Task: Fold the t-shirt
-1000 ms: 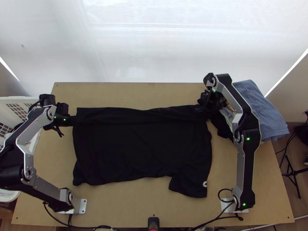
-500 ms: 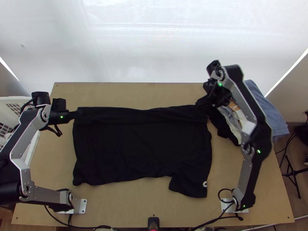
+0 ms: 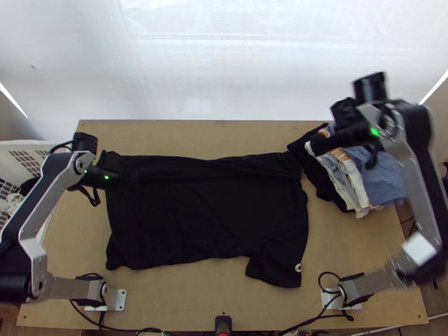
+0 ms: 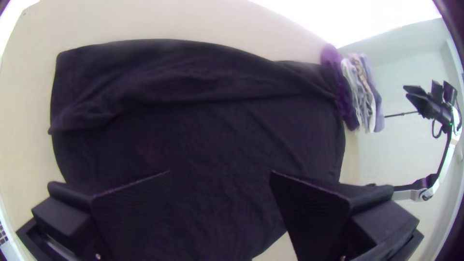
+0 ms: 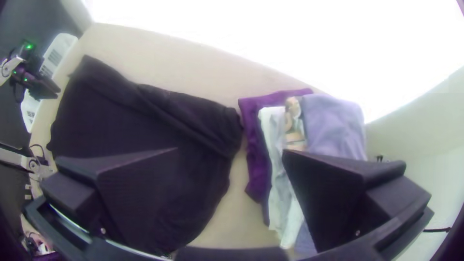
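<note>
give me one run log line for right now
shirt: spread, far edge folded over | left gripper: open, empty, above shirt | right gripper: open, empty, above clothes pile | fold: unfinished

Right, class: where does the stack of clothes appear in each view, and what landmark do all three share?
Top view: the stack of clothes lies right of the black T-shirt.
Left wrist view: between T-shirt and right arm.
Right wrist view: beside the T-shirt, partly behind a finger.
Shared landmark: the T-shirt.
</note>
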Controlling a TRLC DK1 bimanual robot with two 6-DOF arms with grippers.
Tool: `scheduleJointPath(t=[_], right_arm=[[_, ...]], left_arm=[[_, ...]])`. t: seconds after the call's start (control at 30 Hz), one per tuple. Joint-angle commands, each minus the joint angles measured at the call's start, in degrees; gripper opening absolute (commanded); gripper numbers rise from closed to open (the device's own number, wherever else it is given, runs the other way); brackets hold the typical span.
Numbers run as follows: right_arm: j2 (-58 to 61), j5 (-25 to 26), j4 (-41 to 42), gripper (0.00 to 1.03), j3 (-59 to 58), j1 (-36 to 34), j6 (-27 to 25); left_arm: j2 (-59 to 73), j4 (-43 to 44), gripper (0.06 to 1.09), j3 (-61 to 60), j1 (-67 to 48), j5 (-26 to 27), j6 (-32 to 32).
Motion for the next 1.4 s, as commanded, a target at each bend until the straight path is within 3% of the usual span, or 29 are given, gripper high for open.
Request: scheduleJointPath(t=[0.0,0.13,0.2,0.27,0.4,0.57,0.7,1.0,1.27,1.37], right_arm=[[-14.82,-0.06,8.59,0.98,-13.28,-1.85,-5.31],[-26.15,-0.06,10.96,0.97,-29.27,-0.8,-5.84],[-31.25,0.29,13.95,0.89,-37.1,2.37,-5.75],[-32.04,0.2,10.0,0.88,-40.7,3.77,-1.36],[-30.46,-4.54,1.56,0.92,-50.37,5.7,1.19],[-28.53,-11.84,2.62,0.92,-60.48,5.7,3.39],[-27.65,-13.51,7.62,0.9,-64.61,4.47,4.8],[-20.88,-16.06,12.81,0.88,-68.47,4.03,3.04],[-17.19,-14.74,15.71,0.88,-69.97,1.49,-0.74],[-16.66,-14.21,18.44,0.79,-70.32,0.78,-1.18]], left_arm=[[-8.08,1.08,1.04,-5.0,-5.79,0.31,-1.3],[-12.39,1.52,1.04,-7.2,-6.93,0.31,-5.96],[-13.71,1.52,1.04,-7.99,-6.85,0.31,-9.47],[-14.24,1.52,1.04,-8.17,-6.41,0.22,-11.23],[-17.49,3.71,1.04,-10.63,-6.85,-3.65,-11.41],[-17.05,2.66,1.04,-11.51,-7.46,-10.51,-9.21],[-14.59,-2.0,1.04,-10.01,-4.83,-11.12,-1.21],[-17.14,-4.02,1.04,-9.14,-4.47,-12.53,0.37],[-17.49,-4.9,1.04,-8.61,-7.11,-19.73,2.66],[-17.58,-4.46,1.04,-8.78,-7.37,-21.67,3.53]])
